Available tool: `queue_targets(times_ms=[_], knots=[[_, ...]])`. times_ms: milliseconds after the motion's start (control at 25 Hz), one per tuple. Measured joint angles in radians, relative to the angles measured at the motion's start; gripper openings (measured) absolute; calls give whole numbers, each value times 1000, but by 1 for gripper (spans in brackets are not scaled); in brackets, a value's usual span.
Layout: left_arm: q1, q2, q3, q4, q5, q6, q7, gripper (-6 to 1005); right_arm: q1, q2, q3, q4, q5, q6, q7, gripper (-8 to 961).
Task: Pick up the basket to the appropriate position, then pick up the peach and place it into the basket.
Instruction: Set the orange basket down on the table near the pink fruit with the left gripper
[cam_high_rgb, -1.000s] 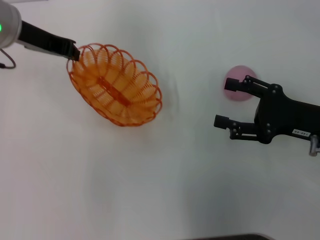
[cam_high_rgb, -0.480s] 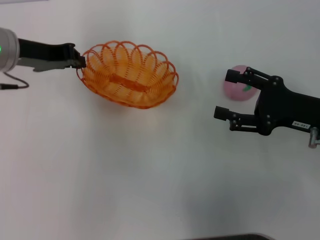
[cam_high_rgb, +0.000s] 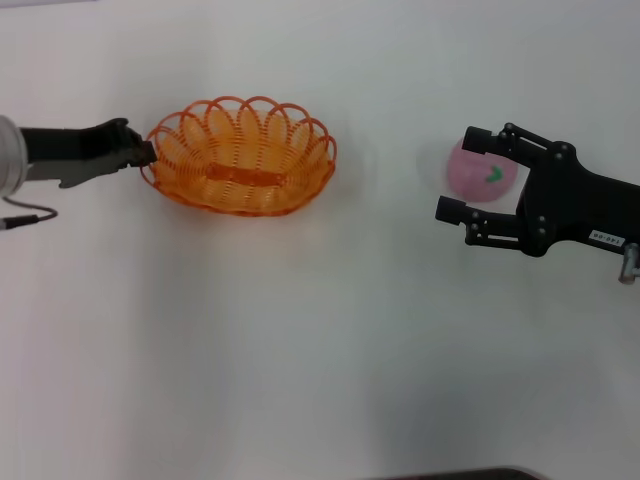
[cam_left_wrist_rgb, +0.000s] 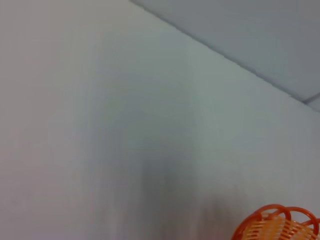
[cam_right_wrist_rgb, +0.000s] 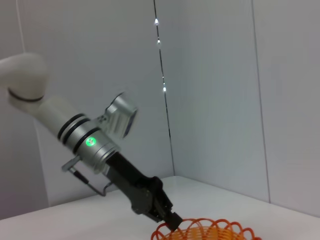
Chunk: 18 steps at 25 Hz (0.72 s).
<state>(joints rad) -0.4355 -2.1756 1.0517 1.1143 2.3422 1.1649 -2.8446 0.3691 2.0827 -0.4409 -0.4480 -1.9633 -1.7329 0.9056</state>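
The left gripper (cam_high_rgb: 148, 152) has its jaws clamped on the rim of the basket (cam_high_rgb: 240, 155), which sits left of centre on the surface (cam_high_rgb: 300, 340), while the right gripper (cam_high_rgb: 470, 175) hangs wide open above the ungrasped peach (cam_high_rgb: 480, 170).

The left claw (cam_high_rgb: 148, 152), gripping the basket (cam_high_rgb: 240, 155) rim, has swung it round to lie level and crosswise, while the right claw (cam_high_rgb: 462, 173) has shifted only slightly, still open above the peach (cam_high_rgb: 478, 171).

Bare table (cam_high_rgb: 300, 340) between basket (cam_high_rgb: 240, 155) and peach (cam_high_rgb: 478, 172) — unobstructed, wide gap
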Motion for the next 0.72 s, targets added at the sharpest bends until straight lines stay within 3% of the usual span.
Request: queue_targets(times_ms=[720], knots=[[137, 0, 112, -2, -100, -191, -41, 67, 1, 4, -10, 11, 0, -7, -1, 945]])
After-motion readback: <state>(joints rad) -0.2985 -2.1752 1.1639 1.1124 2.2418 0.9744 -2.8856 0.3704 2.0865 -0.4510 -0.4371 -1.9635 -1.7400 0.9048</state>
